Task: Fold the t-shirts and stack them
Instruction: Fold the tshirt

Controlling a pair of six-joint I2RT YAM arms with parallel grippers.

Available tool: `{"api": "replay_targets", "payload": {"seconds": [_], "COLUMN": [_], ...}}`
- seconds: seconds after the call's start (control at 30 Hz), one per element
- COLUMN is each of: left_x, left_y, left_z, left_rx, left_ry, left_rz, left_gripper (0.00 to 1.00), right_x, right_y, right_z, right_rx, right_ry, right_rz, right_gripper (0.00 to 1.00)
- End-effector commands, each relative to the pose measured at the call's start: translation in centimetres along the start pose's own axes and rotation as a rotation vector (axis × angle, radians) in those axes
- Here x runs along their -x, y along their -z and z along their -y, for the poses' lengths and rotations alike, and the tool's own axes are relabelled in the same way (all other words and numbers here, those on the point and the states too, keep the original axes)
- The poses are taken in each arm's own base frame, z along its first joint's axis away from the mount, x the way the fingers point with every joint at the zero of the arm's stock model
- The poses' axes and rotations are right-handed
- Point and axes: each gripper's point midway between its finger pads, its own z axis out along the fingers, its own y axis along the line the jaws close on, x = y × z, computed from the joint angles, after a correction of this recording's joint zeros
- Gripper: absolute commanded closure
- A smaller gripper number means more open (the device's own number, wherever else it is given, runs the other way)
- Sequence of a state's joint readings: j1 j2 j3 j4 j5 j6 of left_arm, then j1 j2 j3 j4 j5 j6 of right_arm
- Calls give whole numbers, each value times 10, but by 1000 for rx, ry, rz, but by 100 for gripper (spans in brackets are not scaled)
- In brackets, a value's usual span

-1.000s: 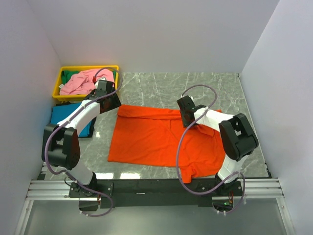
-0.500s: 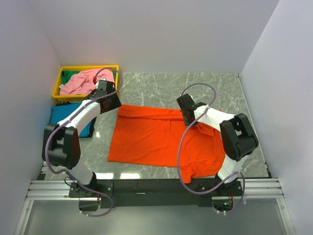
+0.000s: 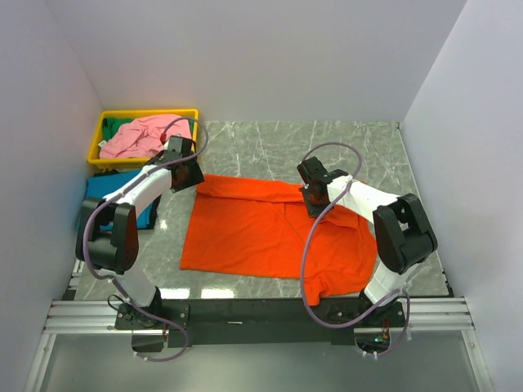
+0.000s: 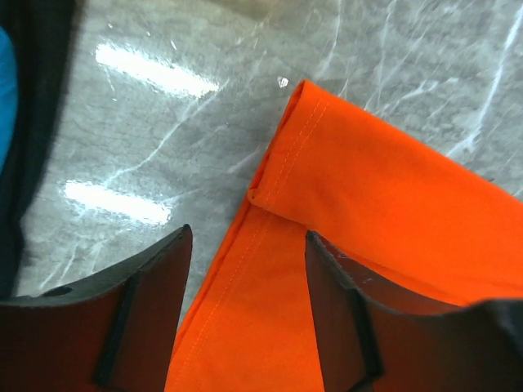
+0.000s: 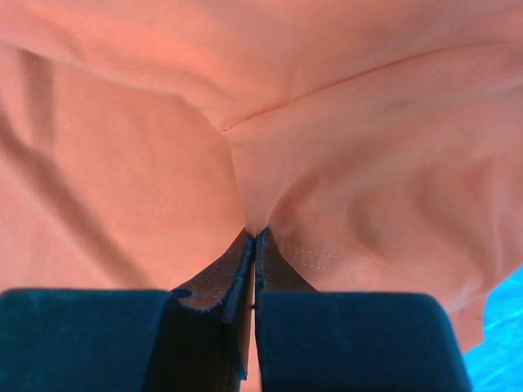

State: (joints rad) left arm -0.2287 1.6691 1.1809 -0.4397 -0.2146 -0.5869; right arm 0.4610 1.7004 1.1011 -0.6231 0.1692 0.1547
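Observation:
The bright orange t-shirt (image 3: 261, 233) lies spread on the marble table, its far edge folded over. My left gripper (image 3: 193, 175) is open at the shirt's far left corner. In the left wrist view (image 4: 245, 302) its fingers (image 4: 155, 286) straddle the shirt's stitched left edge (image 4: 392, 188). My right gripper (image 3: 314, 201) is shut on a pinch of the orange shirt at a fold, which shows in the right wrist view (image 5: 253, 237). The teal blue t-shirt (image 3: 102, 192) lies folded at the far left. The pale pink t-shirt (image 3: 135, 135) is in the yellow tray (image 3: 147, 113).
A green cloth (image 3: 122, 126) also lies in the tray. White walls close in the table on the left, back and right. Bare marble (image 3: 286, 147) lies beyond the orange shirt. A blue patch (image 5: 502, 327) shows at the right wrist view's lower right corner.
My left gripper has come down a little, closer to the shirt's far left corner. My right gripper has closed on the shirt and has shifted only slightly.

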Motion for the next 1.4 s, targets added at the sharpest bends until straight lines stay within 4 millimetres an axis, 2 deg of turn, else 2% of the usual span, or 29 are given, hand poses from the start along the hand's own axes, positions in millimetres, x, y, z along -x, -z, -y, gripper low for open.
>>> {"api": "replay_targets", "payload": {"seconds": [0.0, 0.27, 0.43, 0.53, 0.63, 0.77, 0.83, 1.1, 1.2, 1.33, 1.37], "left_x": [6, -8, -11, -14, -12, -2, -1, -3, -5, -15, -16], "left_y": [-3, -28, -41, -48, -46, -36, -33, -27, -26, -28, -28], "left_z": [9, 5, 11, 13, 13, 12, 12, 5, 0, -2, -1], "left_rx": [-22, 13, 2, 2, 1, 1, -4, 31, 52, 63, 58], "left_ry": [3, 0, 6, 6, 8, 12, 14, 25, 25, 24, 25], "left_rz": [-6, -60, -82, -97, -90, -47, -43, -56, -57, -88, -95], "left_gripper": [40, 47, 49, 55, 67, 93, 99, 99, 99, 97, 95], "right_x": [-10, -10, -13, -13, -12, -7, -8, -18, -27, -35, -32], "right_y": [-5, -11, -15, -15, -12, -4, -2, 7, 6, 5, 6], "right_z": [-12, -9, -8, -6, -2, 9, 14, 25, 22, 8, 5], "right_rx": [50, 35, 26, 14, -4, -45, -64, -103, -84, -5, 11], "right_ry": [14, 15, 11, 11, 12, 1, -2, -9, -12, -22, -37], "right_rz": [-47, -36, -38, -34, -31, -13, -15, -34, -56, -92, -89], "right_gripper": [96, 95, 96, 96, 96, 96, 96, 96, 96, 92, 87]}}
